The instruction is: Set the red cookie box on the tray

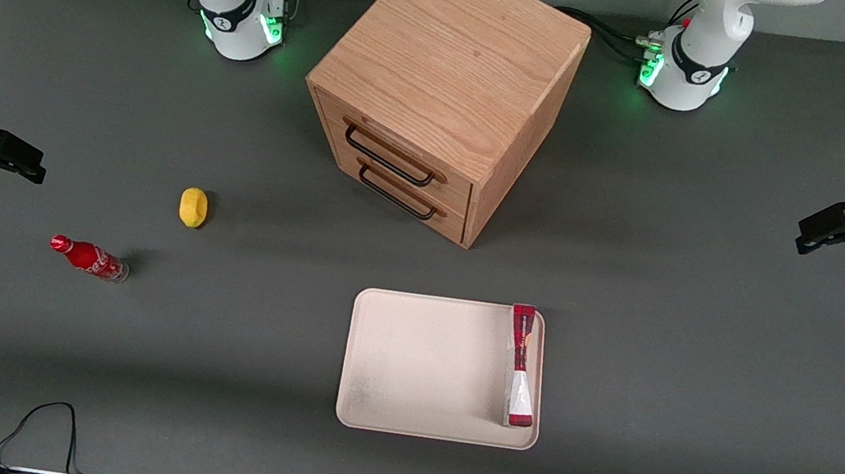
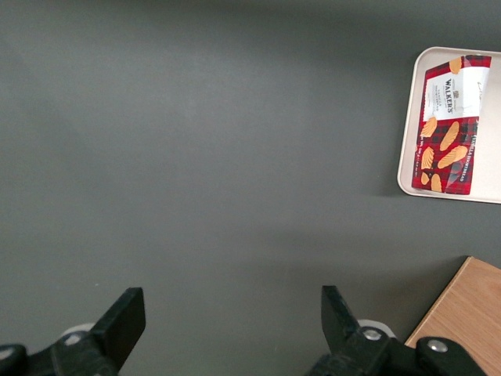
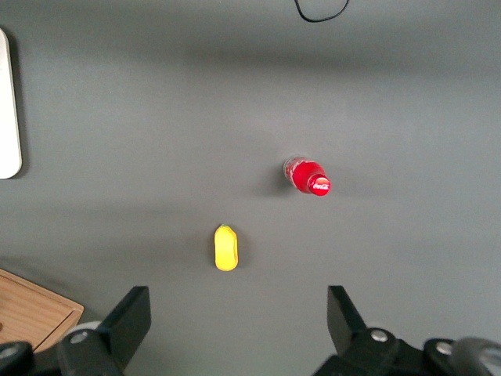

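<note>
The red cookie box (image 1: 522, 367) rests inside the cream-white tray (image 1: 429, 366), along the tray's short rim toward the working arm's end of the table. Its printed face (image 2: 448, 124) with cookie pictures shows in the left wrist view, with the tray rim (image 2: 407, 157) beside it. My left gripper (image 1: 810, 229) hangs above bare table at the working arm's end, well apart from the tray and farther from the front camera than it. Its fingers stand open (image 2: 231, 301) with nothing between them.
A wooden drawer cabinet (image 1: 443, 91) with two drawers stands farther from the front camera than the tray; its corner (image 2: 470, 313) shows in the left wrist view. A yellow lemon (image 1: 193, 206) and a small red cola bottle (image 1: 89, 258) lie toward the parked arm's end. A black cable (image 1: 41, 423) loops at the table's near edge.
</note>
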### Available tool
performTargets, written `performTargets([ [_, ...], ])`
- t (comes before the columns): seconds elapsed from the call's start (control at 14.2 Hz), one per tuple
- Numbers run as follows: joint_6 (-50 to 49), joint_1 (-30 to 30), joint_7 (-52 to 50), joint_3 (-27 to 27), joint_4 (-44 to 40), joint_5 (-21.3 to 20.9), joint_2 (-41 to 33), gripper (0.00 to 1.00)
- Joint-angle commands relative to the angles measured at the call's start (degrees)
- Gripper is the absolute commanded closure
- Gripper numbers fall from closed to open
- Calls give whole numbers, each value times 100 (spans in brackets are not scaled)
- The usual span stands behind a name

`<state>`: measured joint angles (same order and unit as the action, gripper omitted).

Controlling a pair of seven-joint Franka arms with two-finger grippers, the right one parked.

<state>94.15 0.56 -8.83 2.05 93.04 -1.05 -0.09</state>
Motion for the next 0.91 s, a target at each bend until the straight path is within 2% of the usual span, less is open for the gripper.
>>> performTargets([
  [0.0,-72,6,92,-11,56,96,-123,0],
  [0.84,-89,6,241,-29,-6,132,-70,0],
])
